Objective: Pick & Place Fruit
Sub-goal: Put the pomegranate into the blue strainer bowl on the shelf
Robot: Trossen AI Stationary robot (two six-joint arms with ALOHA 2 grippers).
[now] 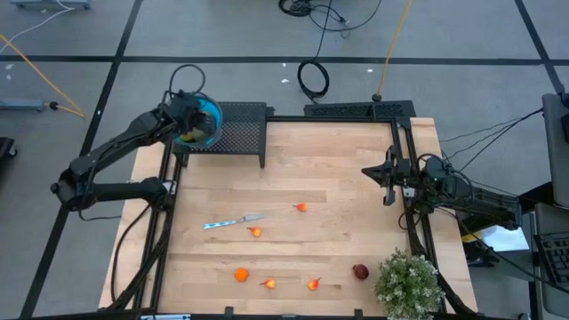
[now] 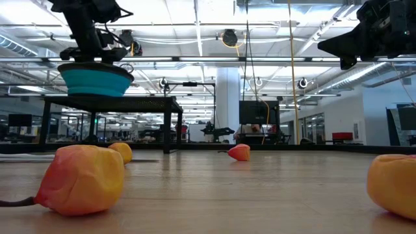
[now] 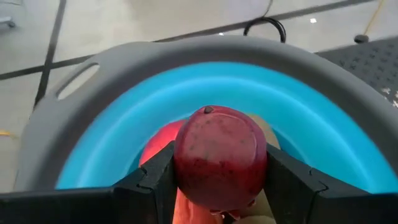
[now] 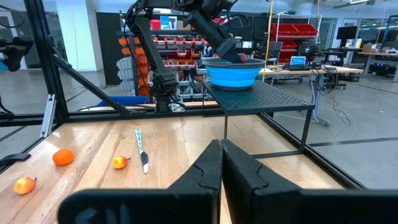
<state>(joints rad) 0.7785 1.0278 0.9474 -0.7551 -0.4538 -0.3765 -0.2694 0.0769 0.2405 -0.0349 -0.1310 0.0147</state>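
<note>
A dark red round fruit (image 3: 219, 155) hangs over the inside of the round blue bowl (image 3: 311, 124), and my left gripper (image 3: 219, 168) is shut on it. The bowl (image 1: 212, 116) stands on a black raised stand (image 1: 242, 133) at the table's far left corner. Other fruit (image 3: 158, 140) lies in the bowl under the held piece. On the table lie several small orange fruits (image 1: 255, 232) and a dark red one (image 1: 360, 271). My right gripper (image 1: 388, 182) waits shut at the table's right edge, above the table and touching nothing. My left gripper pinches the dark red fruit between its two fingers, one on each of two opposite sides (image 3: 181, 168). The fingers slant down toward the bowl from the table's left side. The fruit is lifted clear above the fruit in the bowl, its dimpled end (image 3: 208, 111) facing up.
A slim silver knife (image 1: 233, 220) lies left of the table's middle. A potted plant (image 1: 409, 283) stands at the near right corner. Black frame posts (image 1: 404, 151) run along the table's right side. The table's middle (image 1: 338, 169) has small orange fruits on it.
</note>
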